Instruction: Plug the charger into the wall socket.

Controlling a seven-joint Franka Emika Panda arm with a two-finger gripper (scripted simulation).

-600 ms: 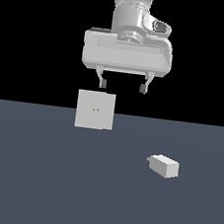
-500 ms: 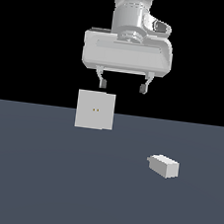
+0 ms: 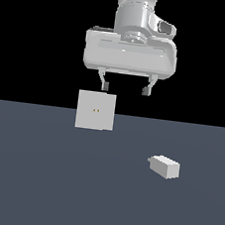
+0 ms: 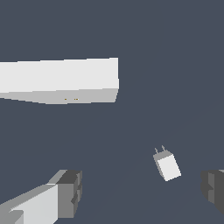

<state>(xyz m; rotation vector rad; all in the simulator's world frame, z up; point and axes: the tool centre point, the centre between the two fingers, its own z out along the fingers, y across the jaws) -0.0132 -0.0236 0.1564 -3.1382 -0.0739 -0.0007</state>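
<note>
The charger [image 3: 165,166] is a small off-white block lying on the grey floor at the exterior view's right, its stub end toward the left. In the wrist view [image 4: 167,165] its two prongs show. The wall socket [image 3: 95,110] is an upright off-white square plate with two tiny yellowish holes, at the exterior view's left of centre; it also shows in the wrist view [image 4: 61,81]. My gripper [image 3: 125,88] hangs open and empty high above the floor, above and between the socket and the charger. In the wrist view its fingers [image 4: 68,192] stand wide apart.
The grey floor [image 3: 41,180] stretches under everything. The background behind it is black. No other objects show.
</note>
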